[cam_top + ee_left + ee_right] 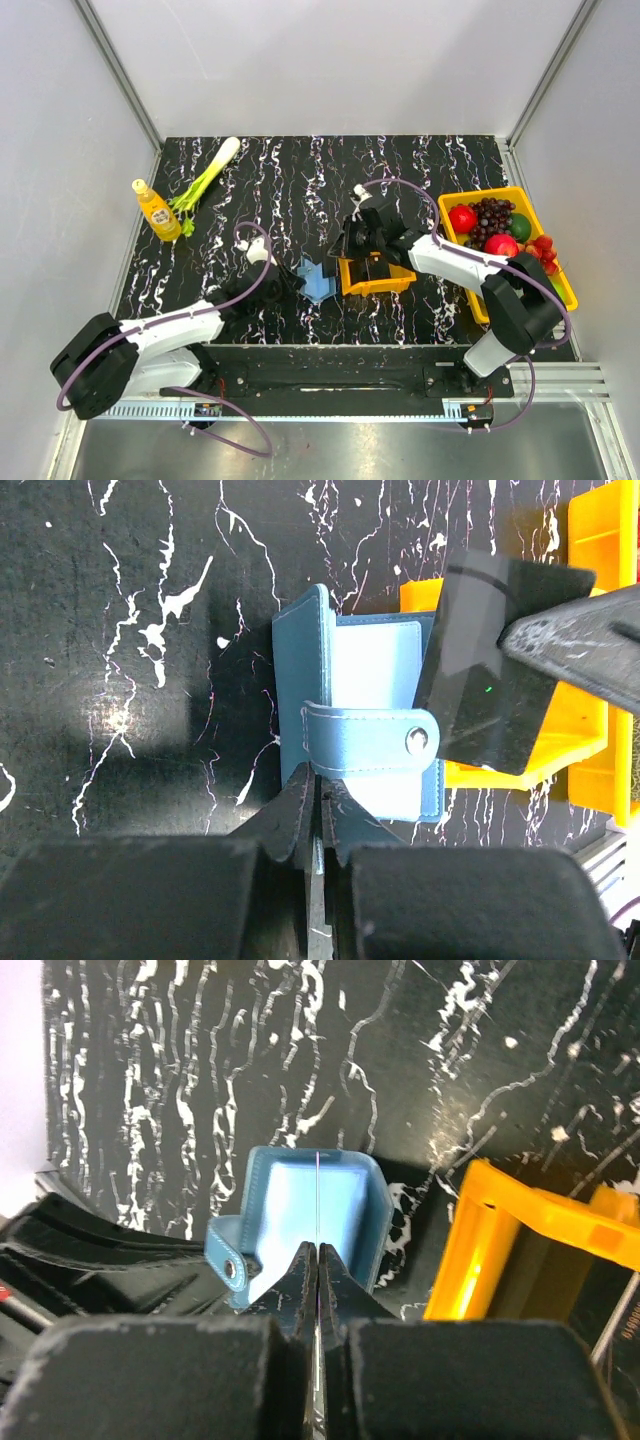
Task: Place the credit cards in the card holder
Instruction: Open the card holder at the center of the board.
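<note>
Right claw point(318, 1260) pinches a half-hidden card point(480, 670); left claw point(315, 810) grips the card holder point(370, 680).

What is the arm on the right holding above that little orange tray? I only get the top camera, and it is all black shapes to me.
Observer: The left wrist camera shows it plainly. The right gripper is pinching a dark credit card, which the right wrist camera sees only edge-on as a thin line.
Operator: And what is the other arm doing beside that blue thing?
Observer: The left gripper looks closed on the near edge of the card holder. The holder is open and pale blue inside, so the gripper is probably steadying it.
</note>
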You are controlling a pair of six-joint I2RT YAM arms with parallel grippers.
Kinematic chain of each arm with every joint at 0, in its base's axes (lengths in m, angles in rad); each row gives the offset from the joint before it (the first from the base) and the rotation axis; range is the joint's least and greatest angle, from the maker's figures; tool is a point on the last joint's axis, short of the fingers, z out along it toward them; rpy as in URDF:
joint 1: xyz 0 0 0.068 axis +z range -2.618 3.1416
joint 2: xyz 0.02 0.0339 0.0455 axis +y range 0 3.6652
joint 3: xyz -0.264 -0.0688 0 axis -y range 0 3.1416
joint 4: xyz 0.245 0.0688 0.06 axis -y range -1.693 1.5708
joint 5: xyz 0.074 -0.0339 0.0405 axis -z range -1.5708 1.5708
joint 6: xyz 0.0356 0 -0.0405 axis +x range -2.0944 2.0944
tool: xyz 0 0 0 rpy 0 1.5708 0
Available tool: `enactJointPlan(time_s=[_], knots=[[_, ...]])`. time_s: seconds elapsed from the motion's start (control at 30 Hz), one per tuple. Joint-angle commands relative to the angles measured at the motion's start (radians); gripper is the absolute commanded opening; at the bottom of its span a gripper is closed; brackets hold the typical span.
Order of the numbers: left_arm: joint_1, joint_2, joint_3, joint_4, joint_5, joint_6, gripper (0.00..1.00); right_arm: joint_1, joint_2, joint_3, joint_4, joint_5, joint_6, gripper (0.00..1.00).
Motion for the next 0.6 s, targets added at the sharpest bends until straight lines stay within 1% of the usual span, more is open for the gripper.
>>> enactJointPlan(time_s=[0.0, 0.1, 0.23, 0.3, 0.4, 0.5, 0.57], knots=[[0.004, -0.001, -0.013, 0.045, -0.011, -0.042, 0.00, 0.004, -0.016, -0.038, -0.026, 0.094, -0.008, 0.00], [0.003, 0.019, -0.019, 0.067, 0.010, -0.038, 0.00, 0.006, -0.029, -0.044, -0.058, 0.129, -0.032, 0.00], [0.003, 0.028, -0.042, 0.071, 0.010, -0.041, 0.00, 0.004, -0.049, -0.038, -0.056, 0.100, -0.051, 0.00], [0.004, 0.029, -0.041, 0.064, 0.009, -0.030, 0.00, 0.004, -0.034, -0.020, -0.072, 0.089, -0.052, 0.00], [0.003, 0.028, -0.030, 0.015, -0.011, -0.027, 0.00, 0.006, 0.009, -0.001, -0.104, 0.095, -0.060, 0.00], [0.003, 0.036, -0.018, -0.065, -0.046, -0.030, 0.00, 0.006, 0.011, -0.016, -0.116, 0.131, -0.057, 0.00], [0.004, 0.054, -0.009, -0.114, -0.068, -0.035, 0.00, 0.006, 0.003, -0.030, -0.110, 0.123, -0.062, 0.00]])
